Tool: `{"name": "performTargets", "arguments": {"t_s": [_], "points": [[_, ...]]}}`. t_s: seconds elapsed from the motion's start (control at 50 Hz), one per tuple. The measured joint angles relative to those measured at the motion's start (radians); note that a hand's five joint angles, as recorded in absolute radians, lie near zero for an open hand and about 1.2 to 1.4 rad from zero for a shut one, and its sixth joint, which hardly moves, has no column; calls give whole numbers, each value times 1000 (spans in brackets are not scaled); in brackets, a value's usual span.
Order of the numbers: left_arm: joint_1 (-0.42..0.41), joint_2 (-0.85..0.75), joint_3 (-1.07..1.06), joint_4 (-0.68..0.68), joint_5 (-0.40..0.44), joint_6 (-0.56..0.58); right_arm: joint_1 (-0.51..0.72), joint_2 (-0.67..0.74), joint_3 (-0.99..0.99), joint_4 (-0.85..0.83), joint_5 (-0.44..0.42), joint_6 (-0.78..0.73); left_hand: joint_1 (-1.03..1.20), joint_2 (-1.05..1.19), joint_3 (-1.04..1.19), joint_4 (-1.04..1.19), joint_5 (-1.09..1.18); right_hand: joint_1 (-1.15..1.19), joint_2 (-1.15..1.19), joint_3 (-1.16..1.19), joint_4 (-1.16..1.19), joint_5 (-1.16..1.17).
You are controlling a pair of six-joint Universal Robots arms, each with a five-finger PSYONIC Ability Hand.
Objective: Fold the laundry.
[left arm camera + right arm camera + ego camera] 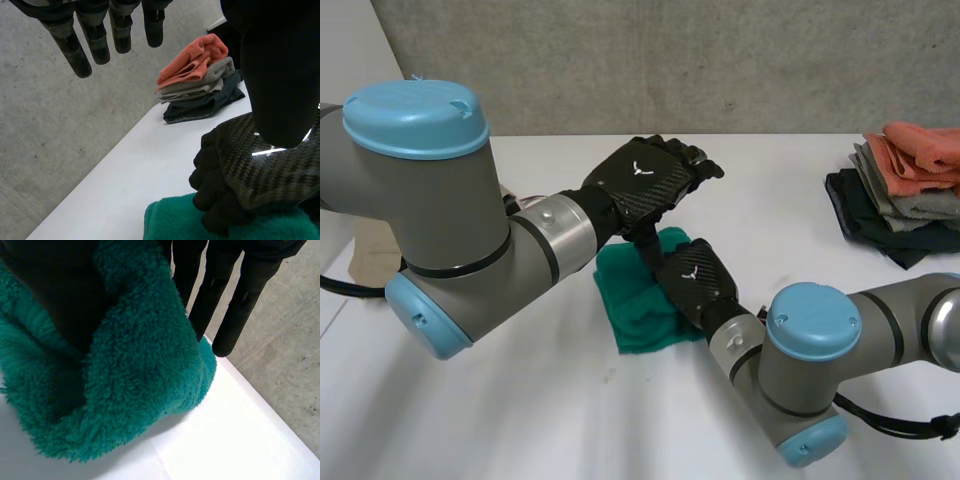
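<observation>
Left hand (pixel 645 180) hangs open over 1 green towel (pixel 635 305) pinched by right hand (pixel 698 280).

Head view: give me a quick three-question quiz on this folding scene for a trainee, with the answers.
1. True or false: the left hand has its fingers curled round the green towel.
2. Multiple choice: what colour is the top cloth of the folded pile? A) orange B) green C) white
3. Fill in: the right hand is on the ___.

Key: 1 false, its fingers are straight and clear of the towel. 2 A. 3 green towel.
</observation>
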Motion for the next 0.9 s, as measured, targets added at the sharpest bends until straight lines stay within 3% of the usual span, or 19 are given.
{"name": "performTargets", "arguments": {"t_s": [0.06,0.1,0.16,0.52,0.9], "points": [[0,0,-1,0,0,0,-1,2,-13,8,-3,2,0,0,0,0,0,-156,-173,-170,-174,-154],[0,1,-1,-1,0,0,-1,-3,-20,23,-6,5,0,0,0,0,0,-437,-470,-459,-455,-447],[0,1,-3,-2,0,0,-2,-14,-20,55,-8,6,0,0,0,0,0,-505,-536,-538,-553,-551],[-1,0,-10,0,2,0,-26,-62,30,155,-26,5,0,0,0,0,0,-505,-536,-539,-566,-582],[3,-1,-10,0,3,0,-25,43,-104,146,-37,-6,0,0,0,0,0,-444,-494,-476,-473,-498]]}}
